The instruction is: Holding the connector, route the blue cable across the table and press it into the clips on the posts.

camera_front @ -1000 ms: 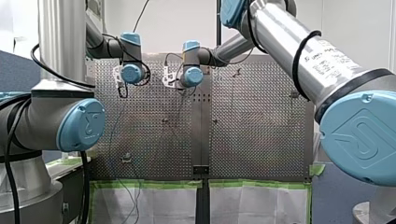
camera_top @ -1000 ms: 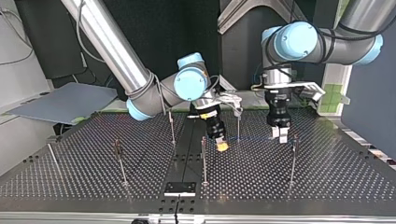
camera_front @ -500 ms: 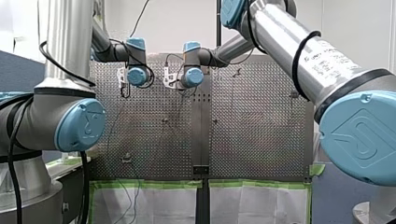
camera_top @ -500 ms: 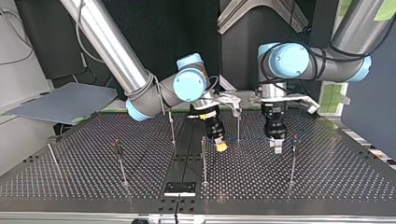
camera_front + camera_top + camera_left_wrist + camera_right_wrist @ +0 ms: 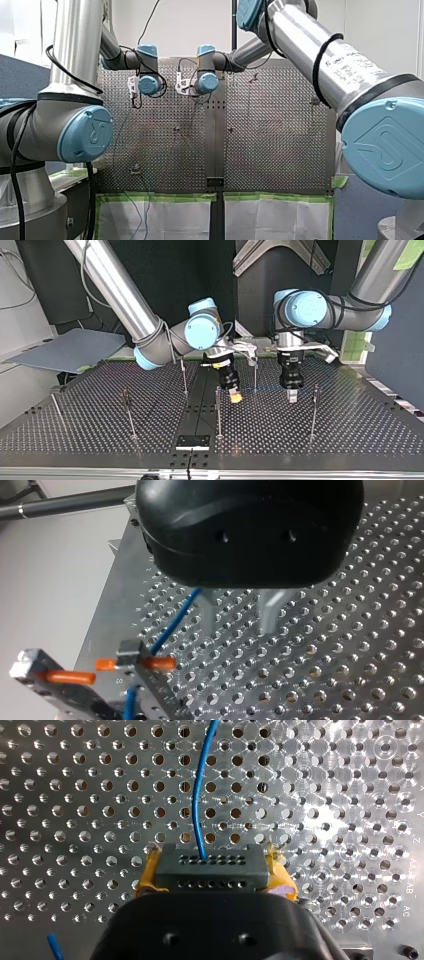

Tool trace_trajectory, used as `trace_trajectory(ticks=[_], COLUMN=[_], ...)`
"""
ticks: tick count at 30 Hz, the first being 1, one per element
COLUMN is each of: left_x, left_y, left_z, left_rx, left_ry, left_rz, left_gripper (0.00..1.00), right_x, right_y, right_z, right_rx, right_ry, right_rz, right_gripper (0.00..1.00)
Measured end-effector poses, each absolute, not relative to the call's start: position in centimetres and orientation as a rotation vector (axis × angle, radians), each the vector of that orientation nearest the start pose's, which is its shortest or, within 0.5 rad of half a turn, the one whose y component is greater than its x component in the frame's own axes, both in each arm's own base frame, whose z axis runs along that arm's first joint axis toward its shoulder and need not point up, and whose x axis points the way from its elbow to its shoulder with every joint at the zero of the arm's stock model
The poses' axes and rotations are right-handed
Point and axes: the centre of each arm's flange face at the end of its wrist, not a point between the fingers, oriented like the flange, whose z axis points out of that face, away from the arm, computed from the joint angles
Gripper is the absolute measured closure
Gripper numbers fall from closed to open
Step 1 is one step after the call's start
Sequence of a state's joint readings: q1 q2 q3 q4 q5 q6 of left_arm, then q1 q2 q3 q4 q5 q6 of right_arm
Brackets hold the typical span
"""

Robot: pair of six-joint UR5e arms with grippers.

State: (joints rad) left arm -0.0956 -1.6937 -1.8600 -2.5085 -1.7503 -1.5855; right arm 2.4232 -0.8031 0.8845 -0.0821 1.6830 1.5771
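1. Right wrist view: right gripper (image 5: 215, 872) clamps connector (image 5: 209, 866); cable (image 5: 200, 785) runs ahead. Excess tension could skew the connector.
2. Left gripper (image 5: 242, 614) parted, empty, cable beside it; a snag could unseat it from clip (image 5: 130, 654).

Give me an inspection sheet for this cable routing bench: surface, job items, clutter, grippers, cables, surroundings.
Surface: perforated metal table, with thin posts standing on it.
Job's things: dark connector with the blue cable leaving it; the cable passes a clip with orange pins, seating unclear.
Clutter: nothing seen.
Grippers: my right gripper shut on the connector, yellow pads either side; my left gripper open, metal fingers apart above the table.
Cables: black cables run along the arms.
Surroundings: white sheet edged in green tape at the table's edge; grey panel beside the table.
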Motion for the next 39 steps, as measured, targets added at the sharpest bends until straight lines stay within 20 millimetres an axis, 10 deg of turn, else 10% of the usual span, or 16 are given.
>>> trace_trajectory(ticks=[14,39], left_x=[50.1,46.1], left_y=[-16.7,-16.4], left_z=[32.8,22.6], left_rx=[-0.116,-0.143], left_ry=[1.423,1.498], left_rz=[0.001,-0.058], left_gripper=[1.00,1.00], right_x=[66.8,64.2], right_y=[-42.3,-39.2], right_z=[32.8,23.3], right_rx=[1.756,1.951], right_ry=[-0.785,-0.833], right_rz=[1.710,1.522], right_gripper=[1.00,1.00])
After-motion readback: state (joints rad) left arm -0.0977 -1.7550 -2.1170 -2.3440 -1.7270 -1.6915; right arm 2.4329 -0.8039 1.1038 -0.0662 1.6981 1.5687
